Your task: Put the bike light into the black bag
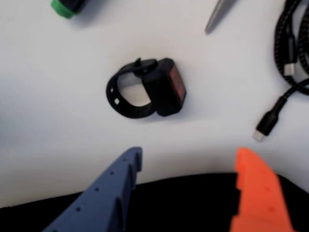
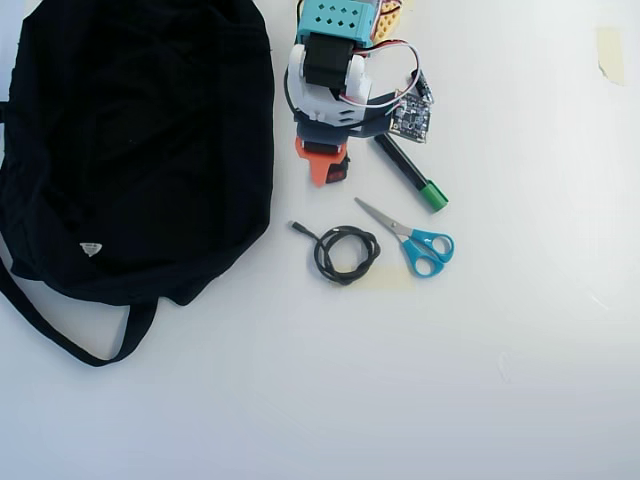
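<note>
Wrist view: the spread-open gripper (image 1: 188, 166) should be lowered squarely astride the small black red-lensed bike light (image 1: 164, 87), its looped strap avoided.

You see the light (image 1: 161, 88) lying on the white desk (image 1: 58, 96) in the wrist view: a small black block, its red lens turned up and to the right, the black loop strap curling out to its left. In the overhead view only a red and black bit of it (image 2: 339, 171) shows. The bag (image 2: 130, 140), big, black, soft fabric, lies slumped to its left, white triangular label near the lower edge, long strap trailing below
</note>
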`<act>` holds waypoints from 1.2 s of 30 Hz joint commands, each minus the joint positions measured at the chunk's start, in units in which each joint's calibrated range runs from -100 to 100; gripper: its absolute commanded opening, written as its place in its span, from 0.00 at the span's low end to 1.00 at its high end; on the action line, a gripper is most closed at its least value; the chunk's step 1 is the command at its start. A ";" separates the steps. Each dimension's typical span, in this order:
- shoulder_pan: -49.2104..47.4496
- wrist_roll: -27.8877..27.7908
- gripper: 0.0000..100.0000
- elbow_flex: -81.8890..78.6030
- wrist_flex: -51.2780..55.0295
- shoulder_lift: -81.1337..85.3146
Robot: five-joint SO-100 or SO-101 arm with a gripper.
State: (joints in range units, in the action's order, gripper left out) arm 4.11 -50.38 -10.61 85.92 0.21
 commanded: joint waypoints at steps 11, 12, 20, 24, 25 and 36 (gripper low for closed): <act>-3.07 1.45 0.34 -5.83 -6.50 0.21; -3.52 1.35 0.34 -6.19 -6.50 0.21; -4.04 1.14 0.34 -6.91 -6.50 0.21; -4.04 0.98 0.34 -7.81 -7.36 -0.29; -4.04 0.98 0.34 -7.81 -7.36 -1.04; -4.26 0.14 0.39 -7.81 -8.91 -4.44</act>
State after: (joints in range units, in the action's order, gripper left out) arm 0.15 -49.55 -18.87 77.42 -4.61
